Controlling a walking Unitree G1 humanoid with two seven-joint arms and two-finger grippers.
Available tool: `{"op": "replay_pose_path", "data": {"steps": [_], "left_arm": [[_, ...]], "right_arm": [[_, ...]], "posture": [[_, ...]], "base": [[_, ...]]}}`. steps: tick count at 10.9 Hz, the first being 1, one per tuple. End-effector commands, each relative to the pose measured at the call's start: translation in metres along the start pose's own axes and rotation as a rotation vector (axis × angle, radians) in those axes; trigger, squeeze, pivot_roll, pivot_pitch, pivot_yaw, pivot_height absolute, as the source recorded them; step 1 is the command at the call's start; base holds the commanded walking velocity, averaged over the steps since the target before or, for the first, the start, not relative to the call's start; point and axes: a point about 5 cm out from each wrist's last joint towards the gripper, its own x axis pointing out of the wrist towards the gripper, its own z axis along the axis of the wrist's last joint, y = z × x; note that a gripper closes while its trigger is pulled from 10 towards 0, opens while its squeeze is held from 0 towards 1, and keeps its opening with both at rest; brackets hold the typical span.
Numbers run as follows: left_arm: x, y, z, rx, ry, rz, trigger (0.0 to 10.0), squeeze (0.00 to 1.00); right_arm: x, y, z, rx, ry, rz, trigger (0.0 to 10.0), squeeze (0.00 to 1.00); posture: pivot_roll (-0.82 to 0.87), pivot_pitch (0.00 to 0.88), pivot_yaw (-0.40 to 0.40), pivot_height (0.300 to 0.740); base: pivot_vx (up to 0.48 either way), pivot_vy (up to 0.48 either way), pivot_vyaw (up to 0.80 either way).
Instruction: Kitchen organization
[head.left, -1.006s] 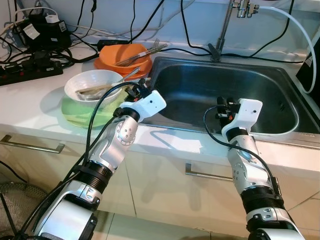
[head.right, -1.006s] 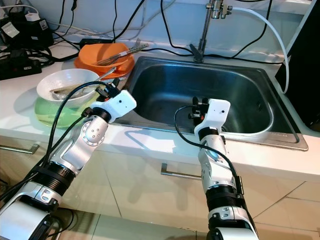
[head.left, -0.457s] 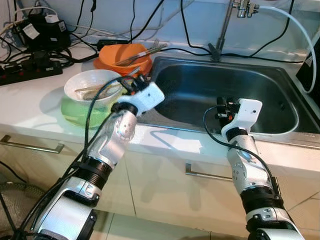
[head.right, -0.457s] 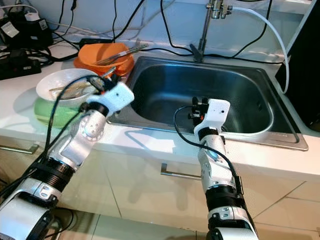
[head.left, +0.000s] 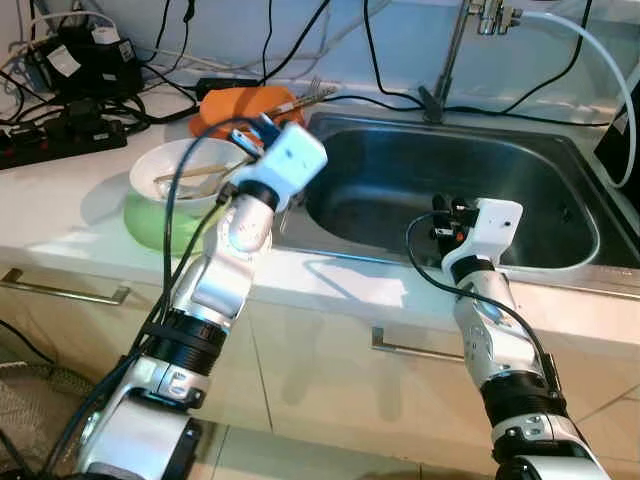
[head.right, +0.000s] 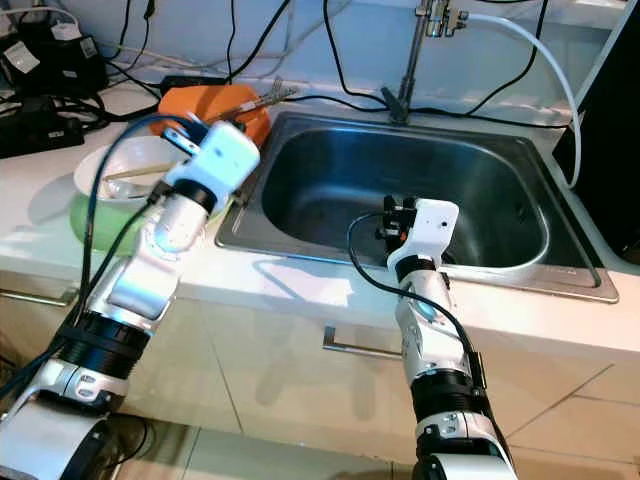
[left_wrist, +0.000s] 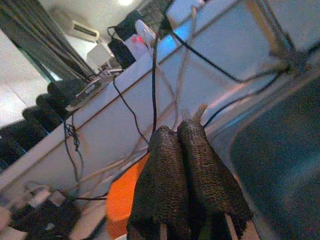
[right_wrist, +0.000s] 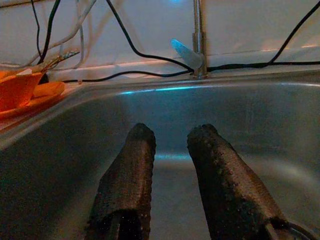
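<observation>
Left end effector (head.left: 262, 127), fingers pressed together and empty, hovers upper left above the white bowl (head.left: 185, 170), probably lining up a reach for the orange dishes (head.left: 240, 104). Right end effector (head.left: 440, 215), fingers apart, waits over the sink (head.left: 560, 200) at centre frame.

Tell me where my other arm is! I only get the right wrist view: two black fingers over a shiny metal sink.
Observer: The left gripper hovers left of the stainless steel sink, above the counter, between a round white bowl and an orange bowl.
Operator: Is it holding something?
Observer: No. In the left wrist view its fingers press together with nothing between them.
Operator: What's in the white bowl?
Observer: Utensils lie in it, and it sits on a green plate.
</observation>
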Motion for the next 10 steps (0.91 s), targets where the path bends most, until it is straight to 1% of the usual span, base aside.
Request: {"op": "replay_pose_path", "data": {"steps": [1, 2, 4, 5, 7, 9, 10], "left_arm": [[0.001, 0.009, 0.010, -0.053, -0.022, 0.016, 10.0, 0.00], [0.003, 0.018, 0.022, -0.146, -0.040, 0.022, 10.0, 0.00], [0.003, 0.025, 0.034, -0.228, -0.066, -0.003, 10.0, 0.00], [0.004, 0.029, 0.039, -0.256, -0.080, 0.006, 10.0, 0.00], [0.003, 0.044, 0.052, -0.255, -0.126, 0.050, 10.0, 0.00], [0.004, 0.053, 0.067, -0.277, -0.173, 0.070, 10.0, 0.00], [0.004, 0.059, 0.077, -0.336, -0.204, 0.074, 10.0, 0.00]], "right_arm": [[0.004, 0.000, 0.004, 0.003, -0.007, 0.007, 10.0, 0.00], [0.004, 0.001, 0.004, 0.003, -0.007, 0.011, 10.0, 0.00], [0.005, 0.002, 0.004, 0.005, -0.005, 0.017, 10.0, 0.00], [0.006, 0.002, 0.004, 0.005, -0.004, 0.019, 10.0, 0.00], [0.007, 0.003, 0.003, 0.008, -0.001, 0.023, 10.0, 0.00], [0.008, 0.006, 0.003, 0.014, 0.001, 0.028, 10.0, 0.00], [0.010, 0.008, 0.004, 0.019, -0.001, 0.036, 10.0, 0.00]], "posture": [[0.15, 0.032, -0.014, 0.740], [0.16, 0.031, -0.017, 0.740], [0.16, 0.030, -0.021, 0.740], [0.16, 0.030, -0.023, 0.740], [0.17, 0.026, -0.029, 0.740], [0.18, 0.016, -0.029, 0.740], [0.18, 0.014, -0.029, 0.740]], "base": [[0.000, 0.000, 0.00], [0.000, 0.000, 0.00], [0.000, 0.000, 0.00], [0.000, 0.000, 0.00], [0.000, 0.000, 0.00], [0.000, 0.000, 0.00], [0.000, 0.000, 0.00]]}}
